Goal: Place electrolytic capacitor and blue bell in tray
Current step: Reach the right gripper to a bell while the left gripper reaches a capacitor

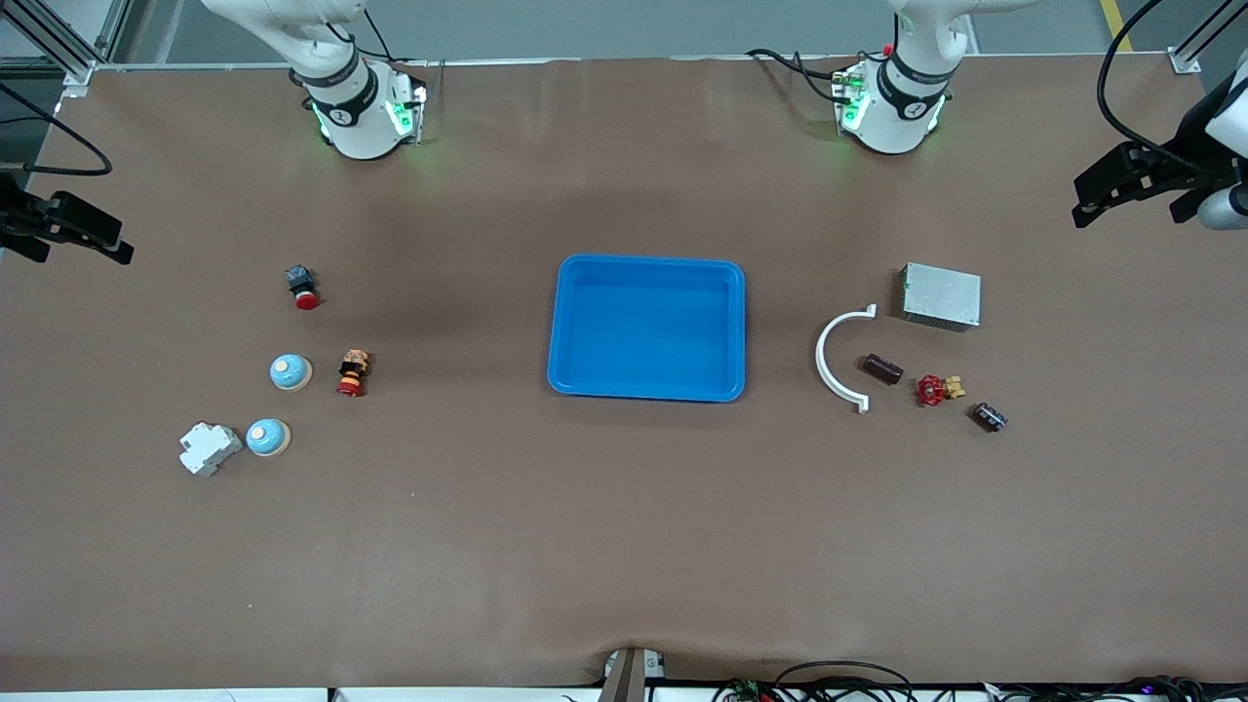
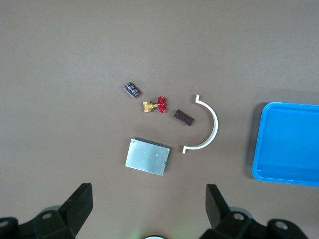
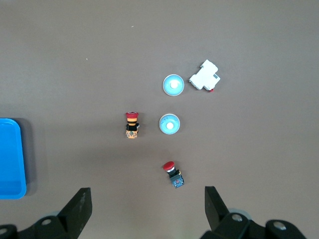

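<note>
Brown matting covered the bench (image 1: 624, 546). Both arms waited raised at their own ends, and neither set of jaws touched anything.

The left gripper (image 2: 149, 209) hung with its jaws spread wide and empty. Directly below the jaws lay the grey metal box (image 2: 147, 157). Past it from the jaws lay the white curved clip (image 2: 208, 125), a brown capacitor (image 2: 183, 117), the red-handled brass valve (image 2: 155, 105) and, farthest from the jaws, a dark capacitor (image 2: 131, 90). All lay separate on the bench.

The right gripper (image 3: 147, 209) likewise hung with jaws spread and empty. Nearest below its jaws lay the red push button (image 3: 173, 174). Farther out lay the orange-and-red switch (image 3: 131, 124) and one blue bell (image 3: 169, 124), then the second blue bell (image 3: 173, 85) just beside the white breaker block (image 3: 205, 76).

The blue tray (image 1: 647, 329) sat mid-bench between the two groups, well apart from both sets of jaws, holding nothing.
</note>
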Tool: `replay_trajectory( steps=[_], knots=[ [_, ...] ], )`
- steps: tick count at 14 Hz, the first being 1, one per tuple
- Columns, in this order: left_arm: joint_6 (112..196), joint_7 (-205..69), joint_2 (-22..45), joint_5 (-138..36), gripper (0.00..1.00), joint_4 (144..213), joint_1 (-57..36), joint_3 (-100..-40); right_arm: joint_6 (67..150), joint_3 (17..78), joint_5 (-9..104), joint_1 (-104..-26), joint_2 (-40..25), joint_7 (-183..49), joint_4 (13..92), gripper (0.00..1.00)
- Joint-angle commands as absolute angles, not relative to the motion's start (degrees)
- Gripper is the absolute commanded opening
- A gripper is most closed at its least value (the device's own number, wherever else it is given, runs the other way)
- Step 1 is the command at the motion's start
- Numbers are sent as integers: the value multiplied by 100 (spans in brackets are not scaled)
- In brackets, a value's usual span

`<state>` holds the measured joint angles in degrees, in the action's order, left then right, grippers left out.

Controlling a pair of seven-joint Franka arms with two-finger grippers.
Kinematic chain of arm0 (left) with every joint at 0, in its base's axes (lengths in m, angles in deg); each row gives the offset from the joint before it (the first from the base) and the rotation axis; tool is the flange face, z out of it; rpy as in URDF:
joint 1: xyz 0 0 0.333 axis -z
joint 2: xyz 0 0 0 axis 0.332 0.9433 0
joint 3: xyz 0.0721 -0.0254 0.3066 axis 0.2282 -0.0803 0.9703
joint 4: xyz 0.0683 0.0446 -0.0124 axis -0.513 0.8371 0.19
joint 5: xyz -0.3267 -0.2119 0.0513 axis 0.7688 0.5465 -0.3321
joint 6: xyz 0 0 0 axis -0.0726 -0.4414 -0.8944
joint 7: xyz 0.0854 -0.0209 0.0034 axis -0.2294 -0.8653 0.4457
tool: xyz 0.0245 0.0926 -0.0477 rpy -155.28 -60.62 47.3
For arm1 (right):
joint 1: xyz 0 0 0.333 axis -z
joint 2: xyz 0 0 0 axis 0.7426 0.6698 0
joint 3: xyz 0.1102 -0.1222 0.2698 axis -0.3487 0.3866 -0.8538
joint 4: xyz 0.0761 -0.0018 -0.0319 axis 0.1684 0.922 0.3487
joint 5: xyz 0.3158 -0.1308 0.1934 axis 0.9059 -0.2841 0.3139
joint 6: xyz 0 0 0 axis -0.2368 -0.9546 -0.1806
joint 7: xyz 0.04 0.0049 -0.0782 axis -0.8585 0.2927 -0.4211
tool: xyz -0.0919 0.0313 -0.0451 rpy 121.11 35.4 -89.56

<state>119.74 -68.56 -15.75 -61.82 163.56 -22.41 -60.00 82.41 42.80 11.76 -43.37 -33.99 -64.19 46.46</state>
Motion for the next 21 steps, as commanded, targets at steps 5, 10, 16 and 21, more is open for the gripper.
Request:
replay_trajectory(
  steps=[5, 10, 16, 21],
  knots=[
    [11887, -6858, -1585, -6302, 100, 16312, -2238, -6008, 8229, 4249, 1120, -4347, -3629, -6302, 4726, 100],
    [11896, -6770, -1532, -6258, 100, 16400, -2238, -6008, 8352, 4249, 1120, -4356, -3594, -6302, 4753, 100],
    [12124, -6613, -1313, -6179, 100, 16505, -2229, -6044, 8642, 4232, 1164, -4391, -3568, -6285, 4717, 100],
    [12317, -5892, -970, -5845, 100, 16523, -2220, -6061, 8721, 4232, 1172, -4356, -3392, -6284, 4770, 100]
  ],
)
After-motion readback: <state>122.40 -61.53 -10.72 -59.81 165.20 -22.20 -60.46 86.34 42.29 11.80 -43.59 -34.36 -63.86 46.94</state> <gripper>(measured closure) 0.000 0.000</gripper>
